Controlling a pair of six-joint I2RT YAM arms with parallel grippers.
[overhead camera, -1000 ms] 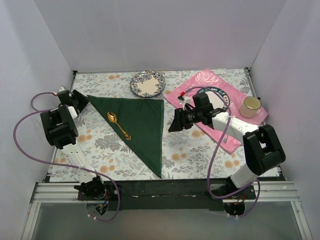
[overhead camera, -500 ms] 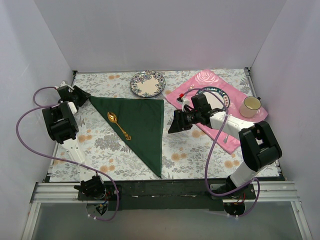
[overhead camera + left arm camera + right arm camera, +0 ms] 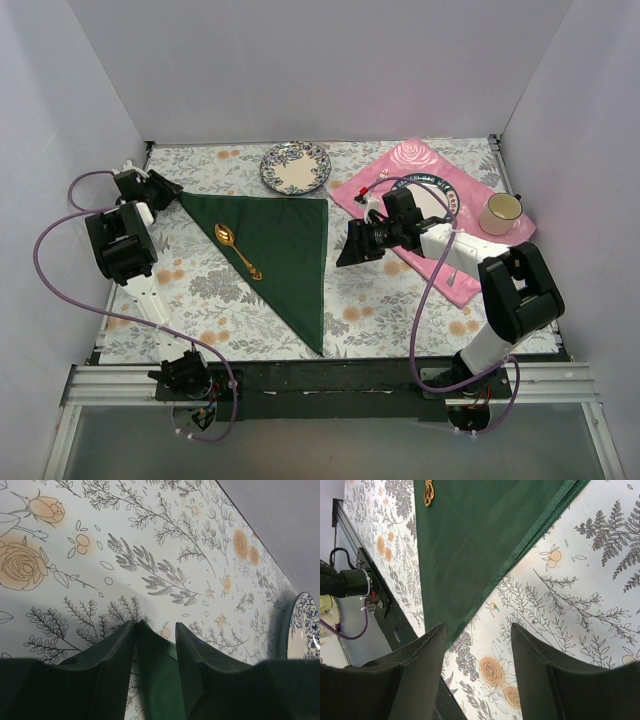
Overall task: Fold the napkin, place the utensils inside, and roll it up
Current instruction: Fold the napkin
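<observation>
The dark green napkin (image 3: 275, 245) lies folded into a triangle on the floral table, its long point toward the near edge. A gold spoon (image 3: 238, 250) lies on it, bowl toward the far left. My left gripper (image 3: 168, 188) is at the napkin's far left corner; in the left wrist view its jaws (image 3: 155, 625) stand partly open with the napkin corner (image 3: 157, 680) between them. My right gripper (image 3: 345, 255) hovers open and empty just right of the napkin's right edge; the right wrist view shows that gripper (image 3: 477, 630), the napkin (image 3: 480, 530) and the spoon's handle end (image 3: 428, 492).
A patterned plate (image 3: 295, 167) stands behind the napkin and also shows in the left wrist view (image 3: 305, 630). A pink rose placemat (image 3: 420, 160) at the right holds another plate (image 3: 440, 195) and a cream mug (image 3: 500, 212). Grey walls enclose the table.
My left gripper has moved a little farther back, onto the napkin's far left corner. The right arm shifted slightly. Napkin and spoon have not moved.
</observation>
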